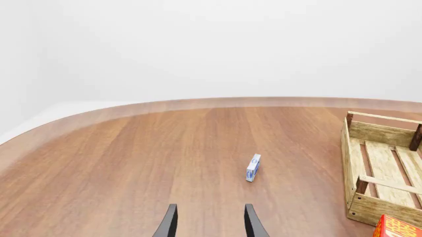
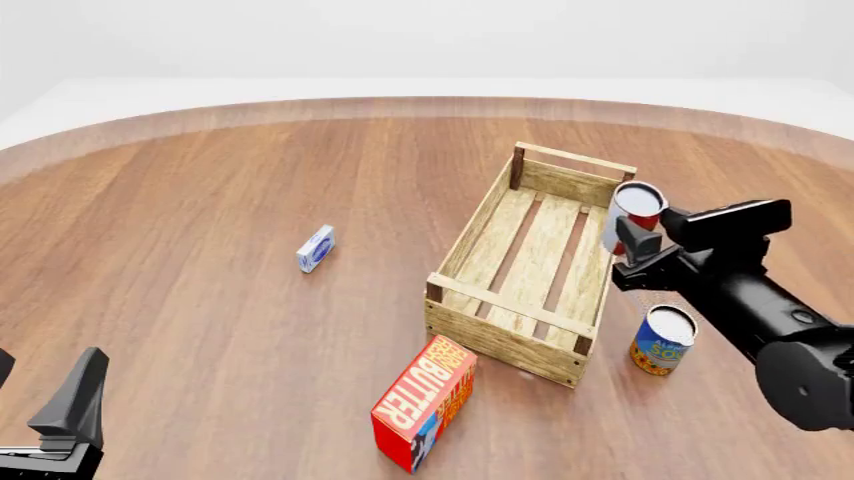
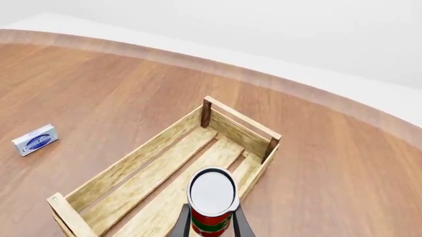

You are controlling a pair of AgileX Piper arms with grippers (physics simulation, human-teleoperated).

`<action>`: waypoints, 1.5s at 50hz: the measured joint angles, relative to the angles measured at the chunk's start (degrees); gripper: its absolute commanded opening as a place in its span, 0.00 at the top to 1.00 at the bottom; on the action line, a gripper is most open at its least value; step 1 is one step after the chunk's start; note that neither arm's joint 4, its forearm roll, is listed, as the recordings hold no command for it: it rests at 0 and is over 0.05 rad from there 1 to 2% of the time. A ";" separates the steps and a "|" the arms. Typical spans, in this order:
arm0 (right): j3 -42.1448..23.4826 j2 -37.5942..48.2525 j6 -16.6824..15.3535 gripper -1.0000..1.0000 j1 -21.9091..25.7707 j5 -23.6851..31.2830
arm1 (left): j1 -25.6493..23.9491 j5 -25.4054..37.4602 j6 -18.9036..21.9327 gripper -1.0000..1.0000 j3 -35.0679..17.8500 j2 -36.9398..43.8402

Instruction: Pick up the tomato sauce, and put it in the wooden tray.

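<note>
The tomato sauce [image 2: 638,207] is a small can with a red label and a silver-white lid. My right gripper [image 2: 625,240] is shut on it and holds it in the air above the right side of the wooden tray [image 2: 497,215]. In the right wrist view the can [image 3: 212,197] sits between the fingers, over the tray's slatted bottom [image 3: 142,182]. My left gripper [image 1: 209,224] is open and empty, low at the front left of the table [image 2: 67,420]. A corner of the tray shows in the left wrist view [image 1: 379,170].
A blue and yellow can [image 2: 662,340] stands right of the tray. A red butter box [image 2: 424,402] lies just in front of the tray. A small blue and white box [image 2: 315,248] lies left of the tray, also in the left wrist view [image 1: 253,167].
</note>
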 measured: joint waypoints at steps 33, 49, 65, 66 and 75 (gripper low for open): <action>-4.49 8.77 0.11 1.00 0.64 -3.53 | 0.00 0.00 0.00 0.00 0.00 0.00; -7.07 13.70 0.23 1.00 0.90 -5.42 | 0.00 0.00 0.00 0.00 0.00 0.00; -9.35 17.98 0.54 1.00 1.29 -7.29 | 0.00 0.00 0.00 0.00 0.00 0.00; -9.50 18.26 0.57 1.00 1.33 -7.40 | 0.00 0.00 0.00 0.00 0.00 0.00; -10.84 20.73 0.87 1.00 1.71 -8.32 | 0.00 0.00 0.00 0.00 0.00 0.00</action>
